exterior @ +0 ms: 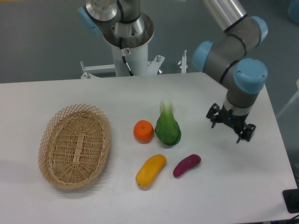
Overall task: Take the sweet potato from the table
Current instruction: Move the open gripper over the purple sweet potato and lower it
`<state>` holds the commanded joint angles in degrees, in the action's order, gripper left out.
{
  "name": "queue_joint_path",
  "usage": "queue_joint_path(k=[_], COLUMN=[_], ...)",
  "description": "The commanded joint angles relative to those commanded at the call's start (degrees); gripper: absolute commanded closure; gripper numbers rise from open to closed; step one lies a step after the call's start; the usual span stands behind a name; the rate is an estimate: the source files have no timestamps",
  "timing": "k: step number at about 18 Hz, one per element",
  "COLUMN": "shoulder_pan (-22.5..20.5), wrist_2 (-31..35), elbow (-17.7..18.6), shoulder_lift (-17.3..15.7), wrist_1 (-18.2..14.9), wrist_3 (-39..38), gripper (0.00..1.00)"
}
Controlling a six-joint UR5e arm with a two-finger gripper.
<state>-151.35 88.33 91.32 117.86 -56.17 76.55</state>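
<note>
While the gripper hangs with jaws apart toward the table's right edge, item sweet potato, untouched: descend centred, straddling its narrow width.

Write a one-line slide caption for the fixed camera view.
UR5e pincer hovers open, up and right of the sweet potato lying on the white table.

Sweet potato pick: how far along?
Done: nothing grasped yet. The sweet potato lies on the table, beside the yellow fruit. In hand: nothing; the hand is open, up and to the right of it, apart. Left: move over, descend, close, lift.
</note>
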Motion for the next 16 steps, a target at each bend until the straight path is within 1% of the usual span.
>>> queue_joint_path(k=[3, 7, 13, 15, 16], shoulder_pan=[1.9, 3.5, 4.5, 4.8, 5.3], wrist_2=[0.2, 0.2, 0.1, 0.1, 0.1], elbow=[0.6, 2.2, 2.1, 2.2, 2.2], shoulder_lift=[2.3, 2.7, 4.0, 4.2, 5.2], wrist_1=[3.4, 4.1, 4.5, 5.9, 7.7], wrist_3=[-0.3, -0.2, -0.2, -0.2, -0.2], gripper=[0.00, 0.00, 0.00, 0.00, 0.00])
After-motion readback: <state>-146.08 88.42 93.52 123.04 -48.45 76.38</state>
